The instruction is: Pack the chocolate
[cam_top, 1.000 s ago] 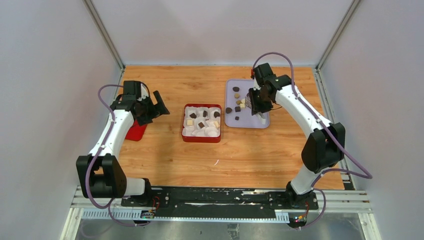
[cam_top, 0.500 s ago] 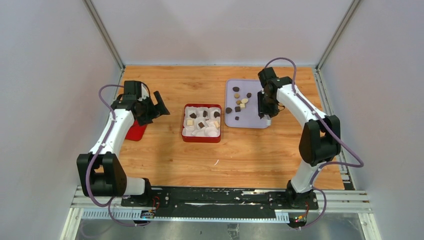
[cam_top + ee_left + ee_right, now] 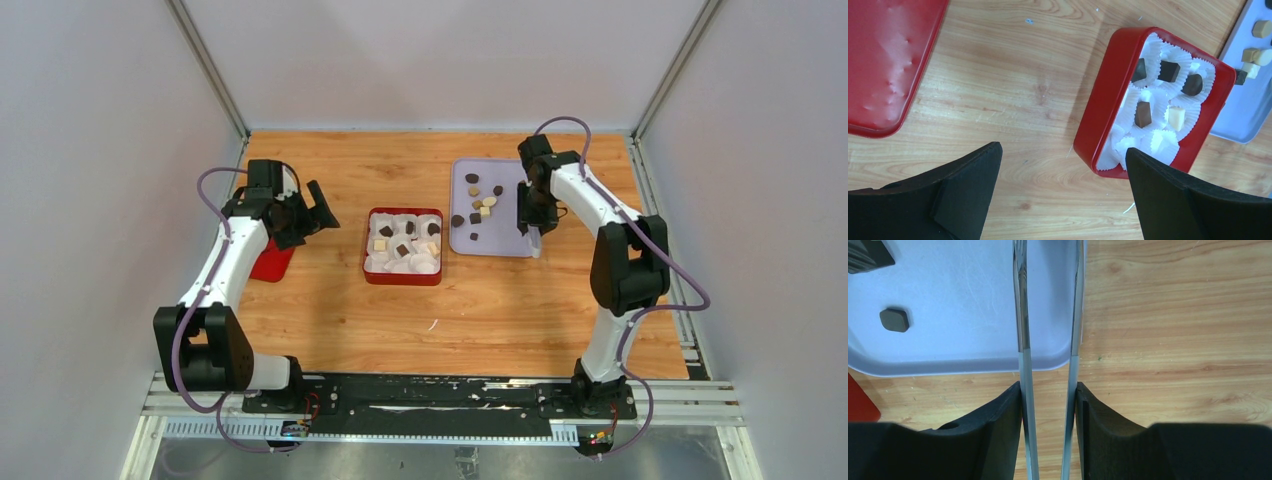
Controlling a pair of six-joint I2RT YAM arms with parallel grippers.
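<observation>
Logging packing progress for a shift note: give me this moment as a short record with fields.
box: red box, paper cups partly filled with chocolate
tray: lavender tray, loose pieces on it
lid: red lid on the table, left of the box
left gripper: open, empty, above the table
right gripper: shut on metal tweezers over the tray's edge; tip contents unclear

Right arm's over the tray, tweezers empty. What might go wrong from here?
The tweezers are thin blades pinched in the right end effector; pressing on the tray might twist them in the grip.
The dark square chocolate lies loose on the smooth tray, so it may skid away rather than get pinched.
The red box's paper cups look light; a drop could tip one.
</observation>
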